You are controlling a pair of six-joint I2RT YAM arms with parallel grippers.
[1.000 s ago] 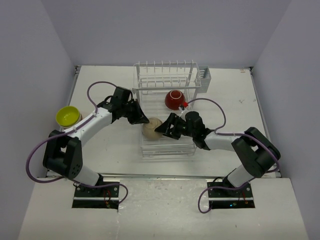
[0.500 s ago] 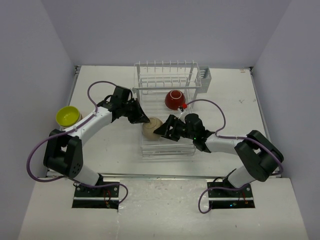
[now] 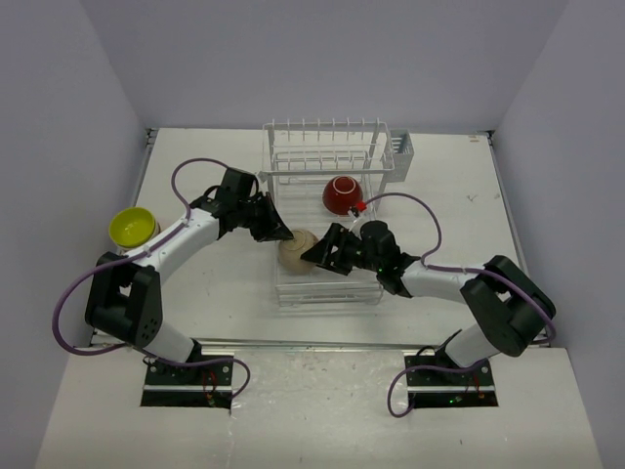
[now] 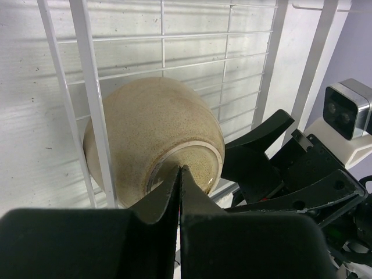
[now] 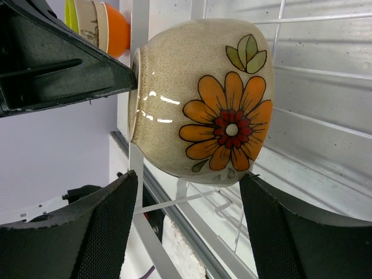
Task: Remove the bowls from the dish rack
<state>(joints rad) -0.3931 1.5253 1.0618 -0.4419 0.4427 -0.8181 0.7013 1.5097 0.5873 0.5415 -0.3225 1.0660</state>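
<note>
No text, label, brand, number or sign can be read in any of the views. The clearest marking is a painted orange flower with green leaves on the side of the beige bowl [image 5: 197,99], and it carries no letters.

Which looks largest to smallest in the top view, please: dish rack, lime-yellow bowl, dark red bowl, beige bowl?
1. dish rack
2. lime-yellow bowl
3. dark red bowl and beige bowl look alike; the beige one is partly hidden.
</note>
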